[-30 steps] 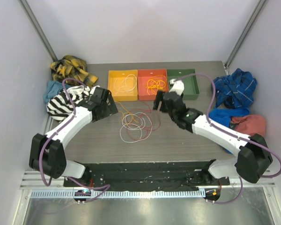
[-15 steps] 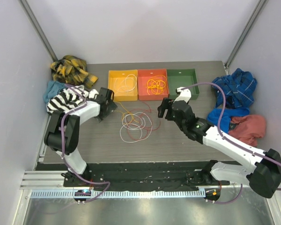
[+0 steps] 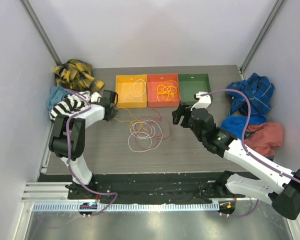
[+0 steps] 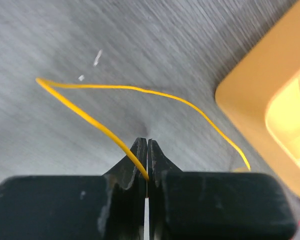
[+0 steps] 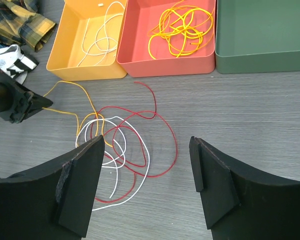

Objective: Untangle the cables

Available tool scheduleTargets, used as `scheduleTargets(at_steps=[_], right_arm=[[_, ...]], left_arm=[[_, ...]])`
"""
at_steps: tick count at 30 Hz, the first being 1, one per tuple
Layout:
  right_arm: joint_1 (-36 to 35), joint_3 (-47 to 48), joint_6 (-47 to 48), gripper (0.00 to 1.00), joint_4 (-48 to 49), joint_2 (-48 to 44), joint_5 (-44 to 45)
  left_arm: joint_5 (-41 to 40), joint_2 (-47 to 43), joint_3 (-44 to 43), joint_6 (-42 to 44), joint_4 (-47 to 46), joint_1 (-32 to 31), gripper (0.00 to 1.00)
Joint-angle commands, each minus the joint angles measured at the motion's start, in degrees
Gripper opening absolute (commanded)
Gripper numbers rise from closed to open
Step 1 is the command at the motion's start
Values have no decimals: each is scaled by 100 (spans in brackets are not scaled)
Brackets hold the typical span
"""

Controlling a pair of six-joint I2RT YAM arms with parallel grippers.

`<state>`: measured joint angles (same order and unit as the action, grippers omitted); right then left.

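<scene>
Left wrist view puts the risk up close: the left claw (image 4: pixel 146 142) is clenched on a thin yellow flexible cable (image 4: pixel 155 93), pinching it only at the very tips of its 2 jaws, so I judge a firm tug could let the wire slip out. The right wrist view shows the other hazard. That yellow strand runs from the left claw into the loose tangle of red, white and yellow cables (image 5: pixel 117 142) lying on the dark grey wood-grain desk (image 3: pixel 180 150), in front of the yellow plastic tray (image 5: pixel 60 65) and the red plastic tray (image 5: pixel 135 62), and it crosses the red and white loops there. Pulling it sideways would likely drag the whole bundle along or cinch a knot, because nothing pins the other strands down. The right claw (image 5: pixel 146 142) is released, jaws spread wide, hovering to the right of the tangle and touching no wire. In the top external view the left arm is folded tight at the desk's left edge, forearm reaching right with its claw low, just beside the yellow tray's near corner. The right arm stretches diagonally forward from its base, wrist angled mostly sideways toward the cables.
</scene>
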<state>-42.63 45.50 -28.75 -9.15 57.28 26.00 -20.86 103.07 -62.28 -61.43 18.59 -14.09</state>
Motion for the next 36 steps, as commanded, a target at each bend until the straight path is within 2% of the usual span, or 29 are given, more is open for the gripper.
scheduleTargets(at_steps=[1, 5, 8, 11, 18, 22, 26, 27, 31, 33, 36], right_arm=[[0, 38, 98, 77, 71, -173, 178], [1, 109, 45, 76, 80, -173, 20], [0, 205, 19, 76, 62, -226, -77], [-8, 442, 80, 76, -113, -234, -147], [-8, 952, 335, 81, -456, 143, -780], [-26, 418, 143, 82, 167, 13, -1062], [-17, 267, -87, 81, 115, -496, -413], [-17, 258, -69, 81, 80, -620, -264], [-17, 328, 80, 80, -113, -1130, 177], [-26, 337, 28, 79, -288, -1384, 248], [-26, 302, 1, 79, -499, -1762, 362]], left_arm=[[-76, -1442, 154, 445, 504, -67, 0], [117, -2708, -362, 1114, 1198, -549, 0], [82, -3256, -1168, 1440, 1664, -1120, 0], [257, -3311, -1898, 1520, 1998, -1665, 0], [601, -2574, -3349, 1765, 2667, -2651, 0], [610, -2072, -4299, 1959, 3080, -2959, 0], [461, -1405, -5528, 2293, 3414, -3319, 0], [382, -1247, -6158, 2406, 3580, -3398, 0], [223, -324, -7697, 2696, 3679, -3408, 0], [65, -200, -7965, 2881, 3460, -3408, 0], [-207, -225, -7896, 3277, 2696, -3408, 0]])
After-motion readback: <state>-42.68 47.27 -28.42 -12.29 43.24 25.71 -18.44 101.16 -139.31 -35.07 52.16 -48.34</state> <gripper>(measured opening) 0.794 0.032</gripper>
